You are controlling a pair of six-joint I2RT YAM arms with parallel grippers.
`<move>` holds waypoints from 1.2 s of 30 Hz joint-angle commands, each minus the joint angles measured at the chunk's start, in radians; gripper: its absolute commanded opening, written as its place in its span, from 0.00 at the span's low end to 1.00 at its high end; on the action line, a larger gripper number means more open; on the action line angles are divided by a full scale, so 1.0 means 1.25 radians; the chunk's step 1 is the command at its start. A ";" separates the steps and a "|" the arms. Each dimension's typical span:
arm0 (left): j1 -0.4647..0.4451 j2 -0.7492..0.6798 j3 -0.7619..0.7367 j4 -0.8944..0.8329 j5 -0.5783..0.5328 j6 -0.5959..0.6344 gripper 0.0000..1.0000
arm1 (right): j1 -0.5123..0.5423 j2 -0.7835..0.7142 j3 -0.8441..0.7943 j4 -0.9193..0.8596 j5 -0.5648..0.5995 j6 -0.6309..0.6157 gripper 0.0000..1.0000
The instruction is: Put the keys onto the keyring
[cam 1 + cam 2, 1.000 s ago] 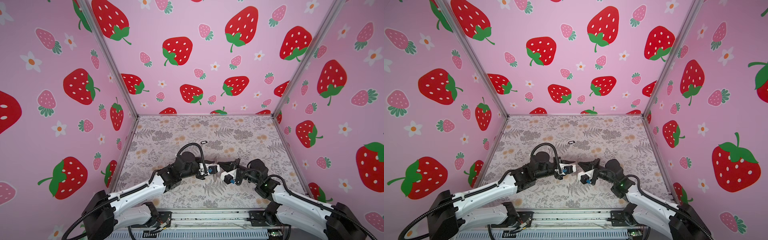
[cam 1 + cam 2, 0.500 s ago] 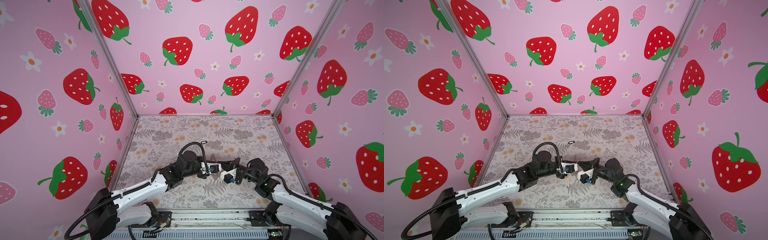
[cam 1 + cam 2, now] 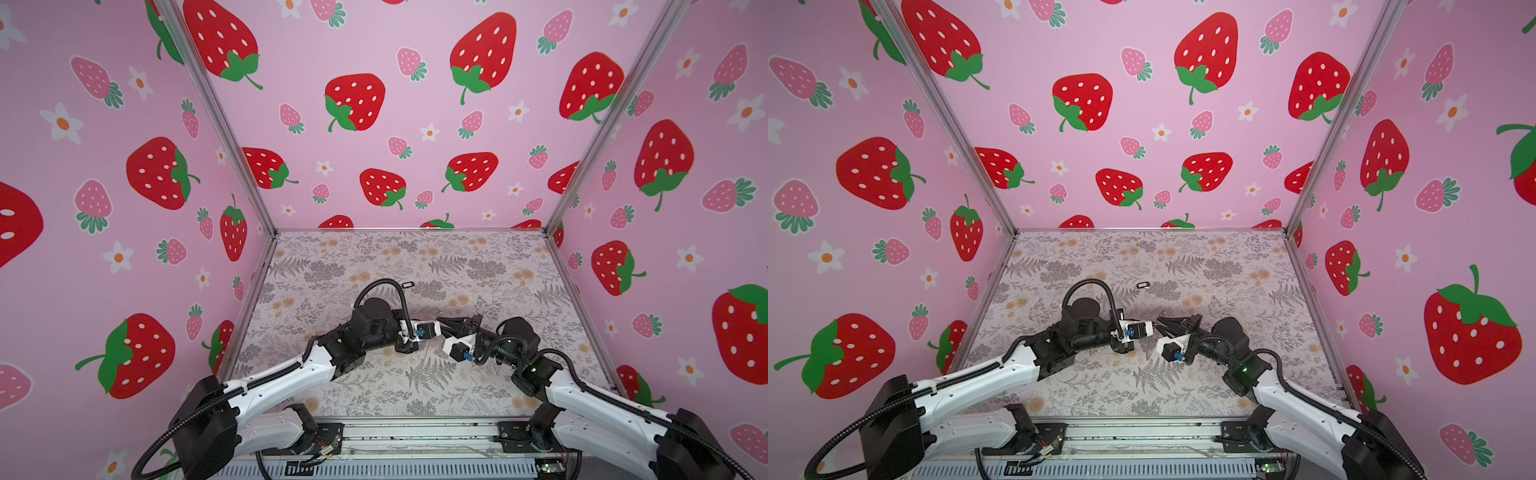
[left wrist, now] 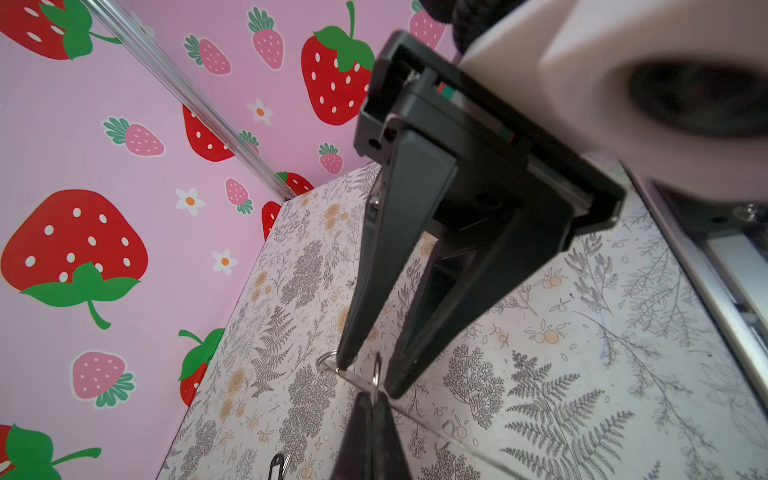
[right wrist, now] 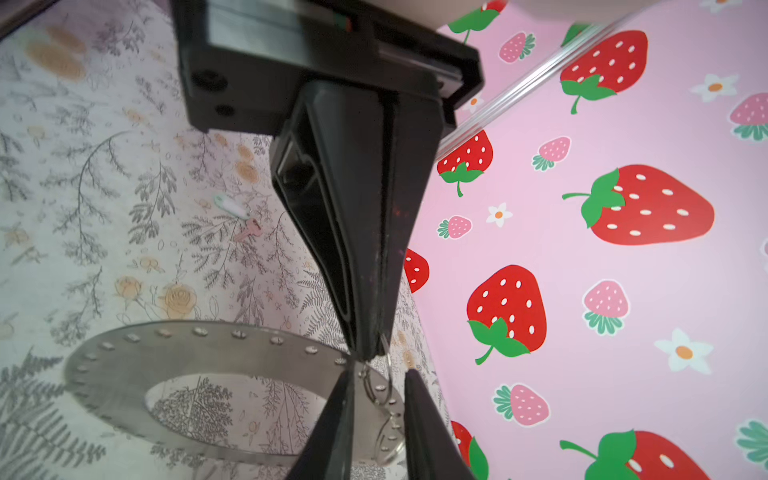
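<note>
Since a second earlier, the left arm (image 3: 286,376) had reached in towards the right arm (image 3: 590,399); its jaws had closed and the right jaws had parted. At lower centre of both top views the tips met over the desk (image 3: 478,257). The left jaws were pinched tight on a small wire loop (image 4: 376,372) at the rim of the keyring (image 5: 166,353). The right jaws stood partly open on either side of that loop, clamping nothing. A black-rimmed oval tag (image 3: 407,284) lay alone just above the arms. A small key (image 5: 248,231) with a pale tag (image 5: 230,206) lay apart from the keyring.
</note>
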 commanded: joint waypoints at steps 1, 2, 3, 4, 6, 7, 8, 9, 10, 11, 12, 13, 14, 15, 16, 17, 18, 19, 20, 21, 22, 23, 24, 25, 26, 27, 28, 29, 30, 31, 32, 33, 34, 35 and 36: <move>0.035 -0.022 -0.014 0.106 0.119 -0.084 0.00 | -0.010 -0.032 -0.012 0.038 -0.031 0.089 0.32; 0.044 -0.023 -0.020 0.121 0.140 -0.100 0.00 | -0.012 -0.030 -0.012 0.038 -0.040 0.104 0.34; 0.049 -0.023 -0.023 0.132 0.154 -0.110 0.00 | -0.014 -0.028 -0.010 0.038 -0.051 0.118 0.34; 0.054 -0.023 -0.028 0.145 0.167 -0.121 0.00 | -0.015 -0.024 -0.008 0.038 -0.061 0.133 0.35; 0.061 -0.023 -0.036 0.168 0.187 -0.140 0.00 | -0.019 -0.020 -0.006 0.048 -0.076 0.159 0.35; 0.065 -0.023 -0.039 0.173 0.195 -0.145 0.00 | -0.021 -0.019 -0.005 0.054 -0.080 0.170 0.34; 0.065 -0.025 -0.040 0.174 0.199 -0.145 0.00 | -0.022 -0.019 -0.007 0.060 -0.085 0.179 0.34; 0.065 -0.025 -0.040 0.172 0.203 -0.146 0.00 | -0.024 -0.020 -0.006 0.067 -0.093 0.190 0.32; 0.066 -0.026 -0.040 0.170 0.207 -0.147 0.00 | -0.027 -0.019 -0.002 0.067 -0.099 0.200 0.32; 0.066 -0.026 -0.040 0.170 0.211 -0.145 0.00 | -0.028 -0.019 0.002 0.065 -0.107 0.205 0.31; 0.068 -0.027 -0.042 0.171 0.214 -0.146 0.00 | -0.030 -0.019 0.007 0.061 -0.115 0.211 0.29; 0.068 -0.027 -0.041 0.169 0.218 -0.146 0.00 | -0.031 -0.019 0.011 0.061 -0.120 0.217 0.27; 0.068 -0.027 -0.041 0.168 0.222 -0.145 0.00 | -0.031 -0.019 0.014 0.059 -0.125 0.221 0.26; 0.068 -0.027 -0.040 0.167 0.226 -0.144 0.00 | -0.033 0.007 0.016 0.058 -0.129 0.224 0.24; 0.068 -0.028 -0.040 0.164 0.229 -0.143 0.00 | -0.033 0.010 0.016 0.059 -0.134 0.230 0.23; 0.068 -0.029 -0.039 0.161 0.231 -0.143 0.00 | -0.033 0.011 0.017 0.058 -0.138 0.236 0.22; 0.068 -0.031 -0.040 0.161 0.235 -0.142 0.00 | -0.033 0.012 0.018 0.058 -0.141 0.239 0.22; 0.068 -0.032 -0.039 0.157 0.235 -0.141 0.00 | -0.035 0.012 0.018 0.060 -0.144 0.241 0.21; 0.068 -0.032 -0.039 0.153 0.237 -0.139 0.00 | -0.034 0.012 0.019 0.062 -0.145 0.242 0.20; 0.067 -0.034 -0.038 0.147 0.238 -0.137 0.00 | -0.035 0.011 0.019 0.065 -0.146 0.246 0.20; 0.068 -0.035 -0.038 0.143 0.240 -0.136 0.00 | -0.035 0.011 0.020 0.066 -0.148 0.248 0.18; 0.068 -0.036 -0.038 0.141 0.241 -0.134 0.00 | -0.035 0.011 0.021 0.066 -0.149 0.248 0.18; 0.068 -0.037 -0.038 0.138 0.243 -0.132 0.00 | -0.035 0.011 0.023 0.066 -0.150 0.249 0.18; 0.068 -0.037 -0.037 0.135 0.245 -0.131 0.00 | -0.037 0.008 0.023 0.067 -0.153 0.250 0.18; 0.067 -0.037 -0.037 0.133 0.246 -0.130 0.00 | -0.036 0.007 0.024 0.067 -0.153 0.252 0.18; 0.068 -0.037 -0.036 0.130 0.248 -0.127 0.00 | -0.037 0.006 0.022 0.070 -0.155 0.255 0.17; 0.069 -0.036 -0.035 0.128 0.249 -0.126 0.00 | -0.037 0.004 0.024 0.072 -0.158 0.256 0.17; 0.069 -0.036 -0.036 0.126 0.250 -0.127 0.00 | -0.039 0.003 0.023 0.072 -0.160 0.258 0.17; 0.069 -0.035 -0.035 0.125 0.252 -0.125 0.00 | -0.040 -0.001 0.024 0.073 -0.163 0.260 0.17; 0.069 -0.034 -0.034 0.123 0.252 -0.124 0.00 | -0.042 -0.003 0.023 0.075 -0.164 0.264 0.17; 0.068 -0.034 -0.034 0.123 0.252 -0.123 0.00 | -0.043 -0.006 0.021 0.075 -0.164 0.265 0.17; 0.069 -0.034 -0.034 0.121 0.253 -0.122 0.00 | -0.045 -0.008 0.020 0.075 -0.167 0.267 0.17; 0.069 -0.033 -0.033 0.121 0.253 -0.121 0.00 | -0.047 -0.008 0.018 0.077 -0.168 0.270 0.17; 0.070 -0.033 -0.033 0.121 0.252 -0.121 0.00 | -0.049 -0.007 0.017 0.078 -0.168 0.271 0.17; 0.070 -0.032 -0.033 0.120 0.252 -0.120 0.00 | -0.050 -0.008 0.014 0.081 -0.169 0.273 0.17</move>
